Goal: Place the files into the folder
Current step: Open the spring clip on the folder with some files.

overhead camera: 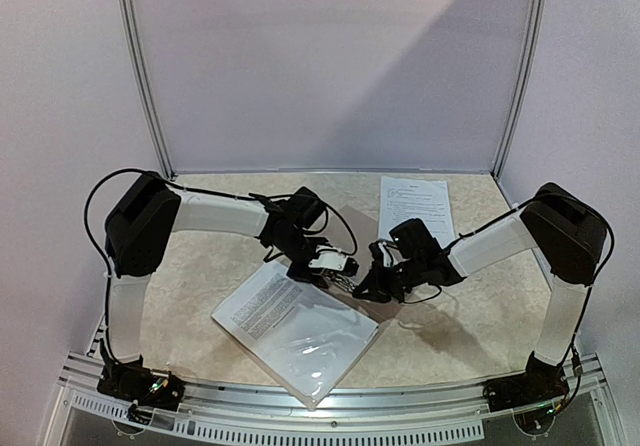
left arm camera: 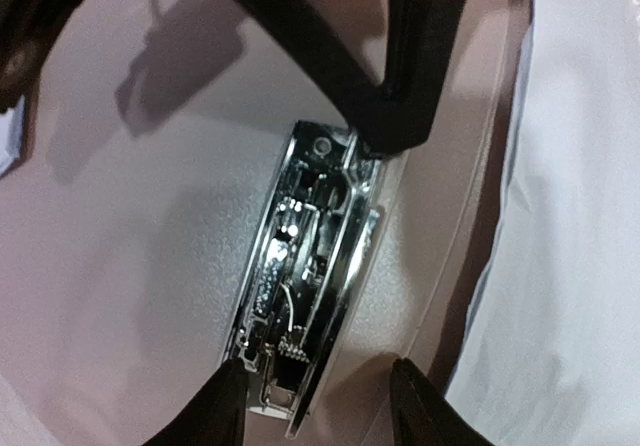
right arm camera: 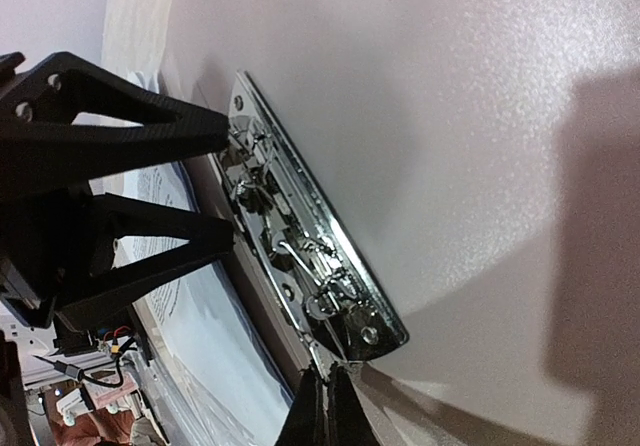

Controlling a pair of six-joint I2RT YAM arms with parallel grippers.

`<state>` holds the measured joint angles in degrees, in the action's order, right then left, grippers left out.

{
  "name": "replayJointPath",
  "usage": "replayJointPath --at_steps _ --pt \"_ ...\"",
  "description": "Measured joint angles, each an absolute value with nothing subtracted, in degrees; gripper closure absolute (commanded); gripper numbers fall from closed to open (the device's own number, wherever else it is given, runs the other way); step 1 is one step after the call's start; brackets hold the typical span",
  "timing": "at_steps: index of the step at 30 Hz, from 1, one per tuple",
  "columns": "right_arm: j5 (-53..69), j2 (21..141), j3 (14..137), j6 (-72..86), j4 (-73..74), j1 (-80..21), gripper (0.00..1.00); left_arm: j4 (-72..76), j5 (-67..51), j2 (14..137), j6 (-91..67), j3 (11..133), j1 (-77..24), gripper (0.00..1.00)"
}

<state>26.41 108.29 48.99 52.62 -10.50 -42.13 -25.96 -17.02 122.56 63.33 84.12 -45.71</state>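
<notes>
The tan folder (overhead camera: 350,224) lies open mid-table, its inner face (left arm camera: 150,226) filling both wrist views. A shiny metal clip (left arm camera: 300,276) is fixed along its spine. My left gripper (left arm camera: 325,406) is open, one finger on each side of the clip's near end without touching it. My right gripper (right arm camera: 328,406) is shut, its tips pinching the thin lever at the clip's other end (right arm camera: 350,331). One printed file (overhead camera: 415,204) lies flat at the back right. Another printed sheet (overhead camera: 270,306) lies under a glossy clear sleeve on the folder's near-left half.
Both arms meet over the folder's middle, wrists nearly touching (overhead camera: 355,266). A white wall and metal frame posts (overhead camera: 140,76) close off the back. The aluminium rail (overhead camera: 330,401) with the arm bases runs along the near edge.
</notes>
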Motion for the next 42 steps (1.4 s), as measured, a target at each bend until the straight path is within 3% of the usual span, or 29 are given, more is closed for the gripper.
replayJointPath --at_steps 5,8,12,21,42 --pt "26.52 108.88 49.41 52.05 -10.92 -41.69 1.0 -32.97 -24.84 125.32 57.47 88.77 -41.34 0.5" --pt "26.55 109.23 50.28 51.62 -9.98 -41.52 1.0 -33.82 -28.84 125.56 50.74 88.79 -38.28 0.56" --pt "27.31 109.49 50.85 51.29 -8.62 -41.17 1.0 -28.95 -32.23 125.51 36.01 88.01 -35.0 0.66" --pt "27.62 109.65 53.19 52.27 -3.9 -40.75 1.0 -10.55 -29.93 125.14 8.84 79.64 -31.75 0.67" --pt "18.85 117.93 75.26 49.19 27.62 -40.29 0.95 6.22 -25.3 122.5 1.48 69.12 -31.97 0.68"
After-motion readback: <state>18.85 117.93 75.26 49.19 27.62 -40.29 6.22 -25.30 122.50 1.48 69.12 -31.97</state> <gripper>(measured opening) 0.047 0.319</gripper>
